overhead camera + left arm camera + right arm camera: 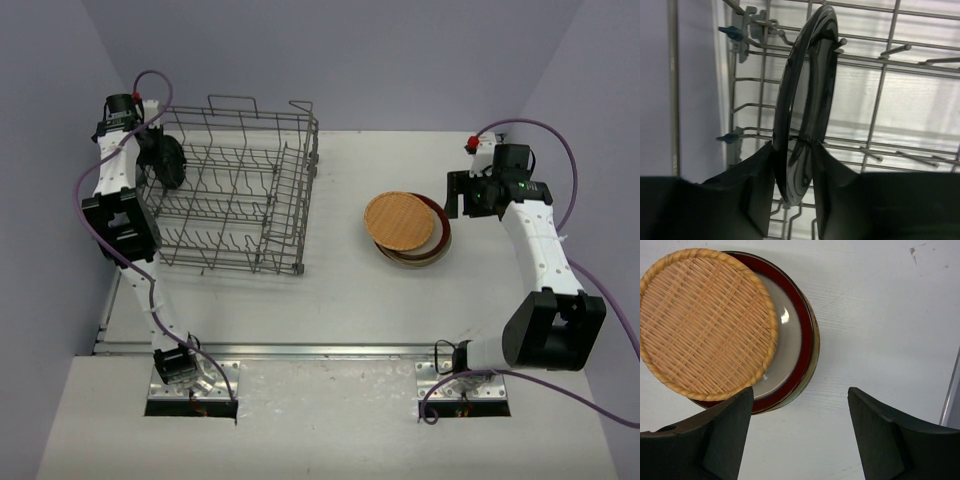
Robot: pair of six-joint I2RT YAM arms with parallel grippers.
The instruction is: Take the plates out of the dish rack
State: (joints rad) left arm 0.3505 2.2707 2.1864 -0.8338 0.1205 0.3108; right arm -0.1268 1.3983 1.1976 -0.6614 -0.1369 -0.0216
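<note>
The grey wire dish rack (240, 190) stands at the back left. One black plate (163, 162) stands on edge at its left end. In the left wrist view the black plate (807, 100) stands upright among the tines and my left gripper (794, 150) is shut on its lower rim. A stack of plates (408, 230) lies on the table at the right, with a tan woven plate (707, 322) on top and a red-rimmed beige plate (790, 335) under it. My right gripper (800, 405) is open and empty just right of the stack.
The rack's raised wire side (740, 90) with blue clips is close on the left of the black plate. The left wall stands right behind the left arm. The red-topped part of my right wrist is at the back right of the table (340, 300).
</note>
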